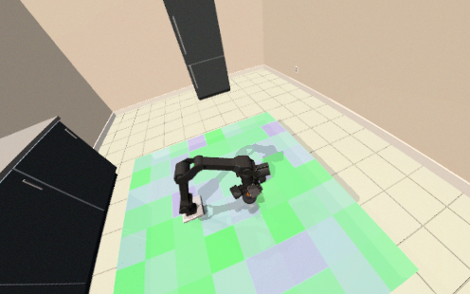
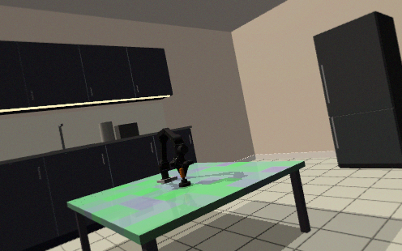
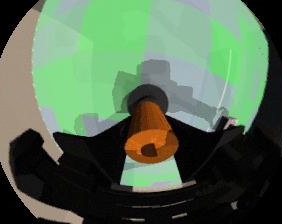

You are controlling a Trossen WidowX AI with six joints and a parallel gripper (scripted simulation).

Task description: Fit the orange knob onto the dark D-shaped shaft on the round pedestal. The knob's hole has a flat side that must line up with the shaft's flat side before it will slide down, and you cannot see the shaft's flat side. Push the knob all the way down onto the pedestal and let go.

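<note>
The orange knob (image 3: 151, 122) (image 2: 181, 173) (image 1: 248, 193) is held between the two fingers of my gripper (image 3: 147, 118) (image 2: 182, 170), which is shut on it. The knob stands roughly upright, its near end face with a dark hole turned toward the wrist camera. The dark round pedestal (image 3: 147, 91) (image 2: 185, 184) (image 1: 249, 199) stands on the table below it. In the exterior view the knob is over the pedestal, with a short dark stretch between them. The shaft cannot be made out clearly, its flat side is hidden, and I cannot tell whether the knob is around its tip.
The arm's base stands on a pale plate (image 1: 199, 215) (image 2: 165, 180) on the green and lilac patchwork table (image 1: 230, 247) (image 2: 120, 219), left of the pedestal in the top view. Dark cabinets (image 1: 50, 213) and a tall dark fridge (image 2: 359, 89) stand beyond the table.
</note>
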